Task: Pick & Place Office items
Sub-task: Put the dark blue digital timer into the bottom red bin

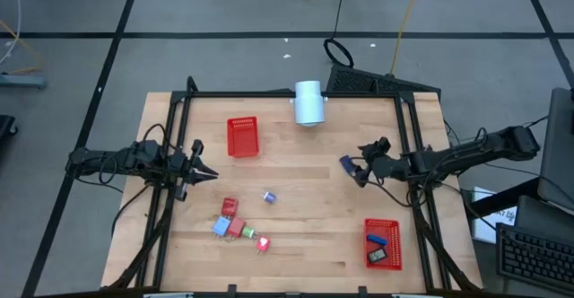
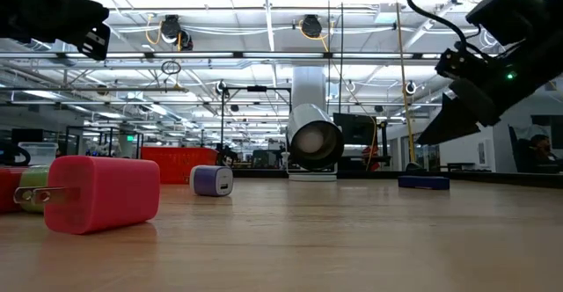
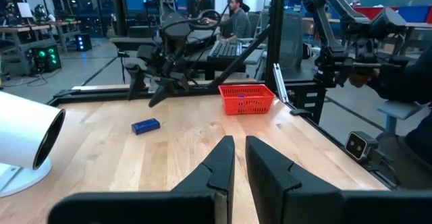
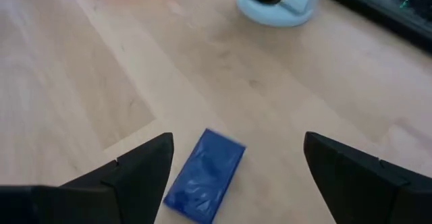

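The right gripper (image 4: 236, 166) hangs with fingers spread wide over a dark blue flat rectangular piece (image 4: 204, 177) lying on the light wooden table (image 1: 314, 190), right of centre. Approach step, apparently; next it must descend and close. The left gripper (image 3: 239, 160) waits shut at the left.

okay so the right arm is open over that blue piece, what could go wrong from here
1. The flat dark blue rectangular piece lies skewed between the open fingers of the right end effector, nearer one finger. Closing could push or spin it rather than grip it.
2. It lies flat on the wooden table, so a shallow descent may slip over it and a deep one may press the fingertips into the wood.
3. The white cylinder stands close beyond it; a wide swing might clip it.
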You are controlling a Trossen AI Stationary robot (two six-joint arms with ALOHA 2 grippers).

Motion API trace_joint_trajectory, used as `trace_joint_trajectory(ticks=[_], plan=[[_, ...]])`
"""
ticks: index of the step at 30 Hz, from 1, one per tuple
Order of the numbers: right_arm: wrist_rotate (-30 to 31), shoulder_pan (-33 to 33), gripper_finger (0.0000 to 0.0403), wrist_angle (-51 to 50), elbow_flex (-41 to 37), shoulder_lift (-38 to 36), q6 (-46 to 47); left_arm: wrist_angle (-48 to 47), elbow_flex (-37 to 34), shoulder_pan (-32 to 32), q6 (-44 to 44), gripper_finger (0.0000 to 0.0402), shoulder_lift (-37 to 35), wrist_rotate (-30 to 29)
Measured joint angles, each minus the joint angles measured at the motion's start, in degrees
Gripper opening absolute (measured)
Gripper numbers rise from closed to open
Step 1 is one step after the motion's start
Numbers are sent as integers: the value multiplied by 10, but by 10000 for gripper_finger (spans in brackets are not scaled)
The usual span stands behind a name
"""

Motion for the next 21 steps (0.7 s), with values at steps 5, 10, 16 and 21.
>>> trace_joint_trajectory(ticks=[5,10,16,21], plan=[[-31,-2,322,1,-1,11,36,0,0,0,0,42,0,0],[-52,-2,322,0,-1,55,68,0,0,0,0,42,0,0],[-60,-2,322,0,22,126,94,0,0,0,0,42,0,0],[-61,-10,322,3,49,173,128,0,0,0,0,42,0,0]])
